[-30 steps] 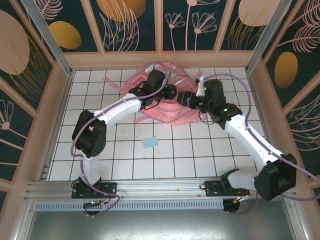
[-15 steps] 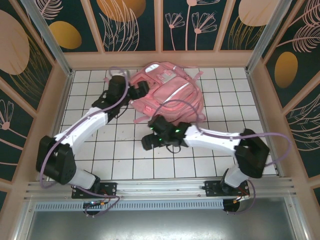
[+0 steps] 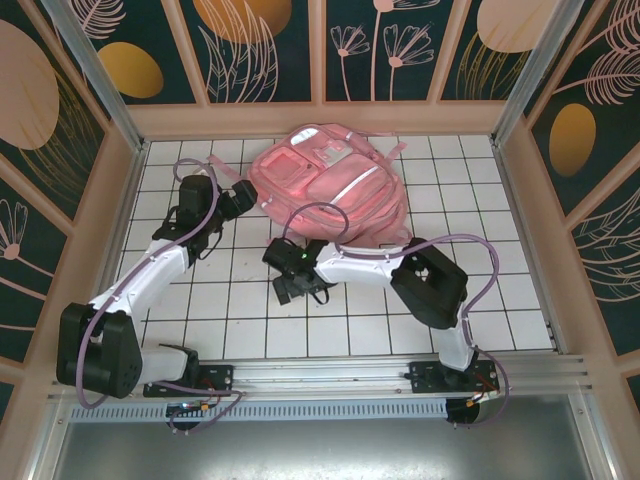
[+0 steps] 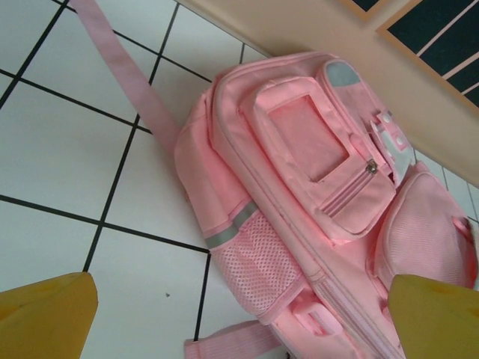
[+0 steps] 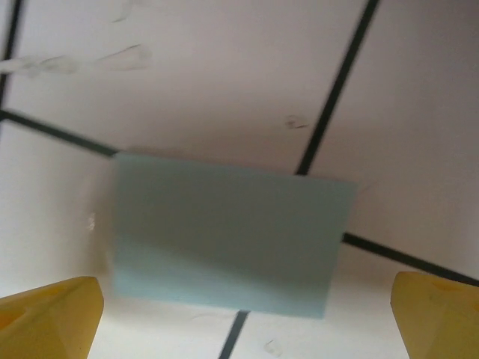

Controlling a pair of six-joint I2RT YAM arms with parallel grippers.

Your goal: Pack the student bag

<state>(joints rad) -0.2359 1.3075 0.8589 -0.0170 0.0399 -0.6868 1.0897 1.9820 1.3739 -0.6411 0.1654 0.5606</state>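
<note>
Currently, in the top external view, the large pink fabric backpack (image 3: 335, 185) lies flat at upper centre on the white tiled table (image 3: 240, 330).
- Hazard: both arms reach inward toward the same area, so a sweep by either could drag the backpack.
- The left gripper (image 3: 243, 195) sits just beside the backpack's left edge, jaws spread, carrying nothing.
- The right gripper (image 3: 290, 288) points down at the tiles at centre frame, near the backpack's lower edge.

Left wrist view: the backpack (image 4: 299, 187) occupies the centre and right.
- Hazard: no open compartment shows and the pockets look zipped, so an item brought over would probably have nowhere to go. The loose pink strap (image 4: 127, 71) at upper left could snag a finger.
- The left gripper (image 4: 239, 321) is spread wide, its yellow fingertips (image 4: 45, 314) in the lower corners, and it grips nothing. Contact with the fabric cannot be confirmed.

Right wrist view: a pale blue flat rectangular card (image 5: 228, 239) lies on the tiles at centre, blurred.
- Hazard: the card looks thin and flush with the surface, so closing fingers may slip over it or push it along.
- The right gripper (image 5: 243, 314) is fully spread and empty, clear of the card.
</note>
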